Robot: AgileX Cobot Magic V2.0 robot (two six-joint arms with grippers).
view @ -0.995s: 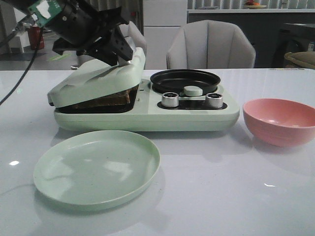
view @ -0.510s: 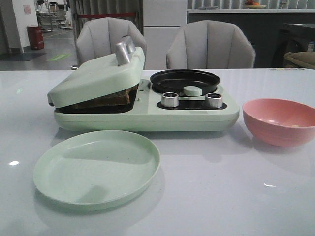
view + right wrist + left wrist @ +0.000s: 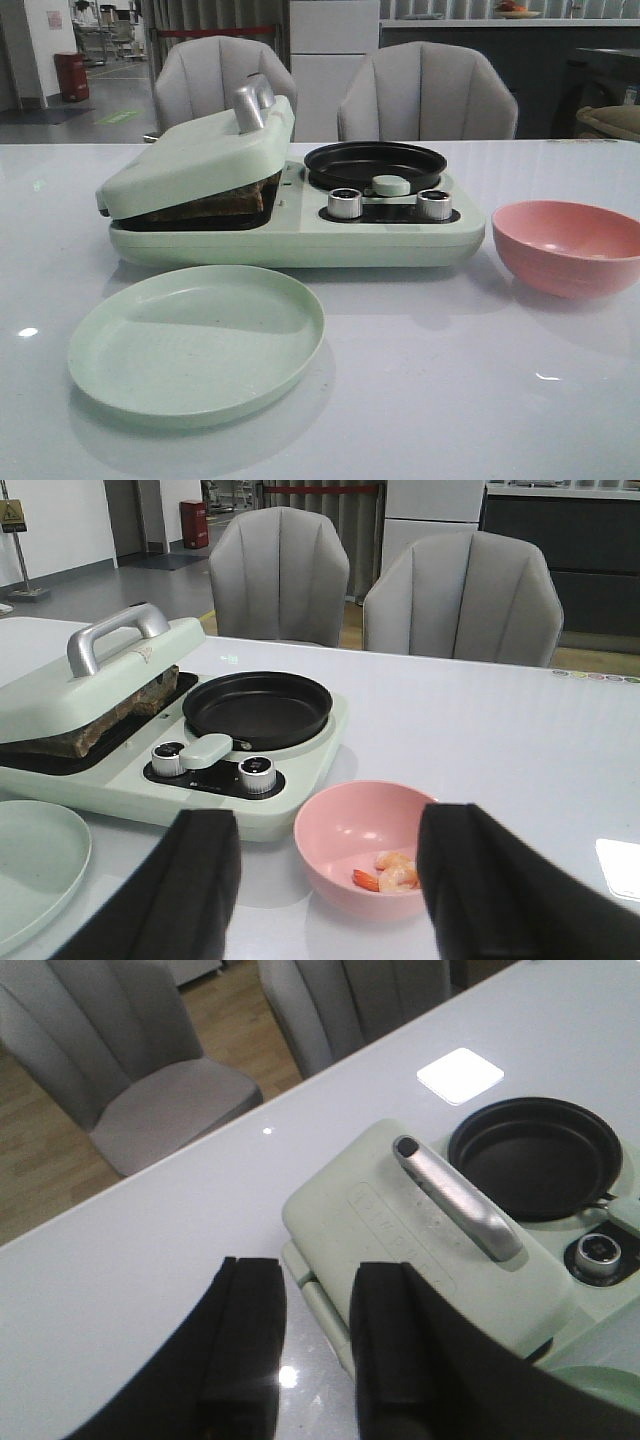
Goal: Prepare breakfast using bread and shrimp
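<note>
Under the lid (image 3: 195, 155) of the green breakfast maker (image 3: 300, 235), bread (image 3: 215, 203) pressed and toasting, dark crust showing at the gap; lid resting tilted on the slices, not fully flat. Beside the lid, on the same appliance, black frying pan (image 3: 376, 162) bare, nothing cooking. Right of the breakfast maker, pink bowl (image 3: 375, 845) with a few pieces of shrimp (image 3: 392, 872) lying in the bottom, untouched. Just before the breakfast maker, green plate (image 3: 197, 341) waiting, nothing served.

High up, off to the left of the breakfast maker, left gripper (image 3: 305, 1355) held with fingers parted a little, holding nothing. Back in front of the pink bowl, right gripper (image 3: 330, 885) spread wide, likewise bare.

Judging by this: bread loaded, first step done. Left to do: shrimp into the pan, then bread and shrimp out onto the plate.
</note>
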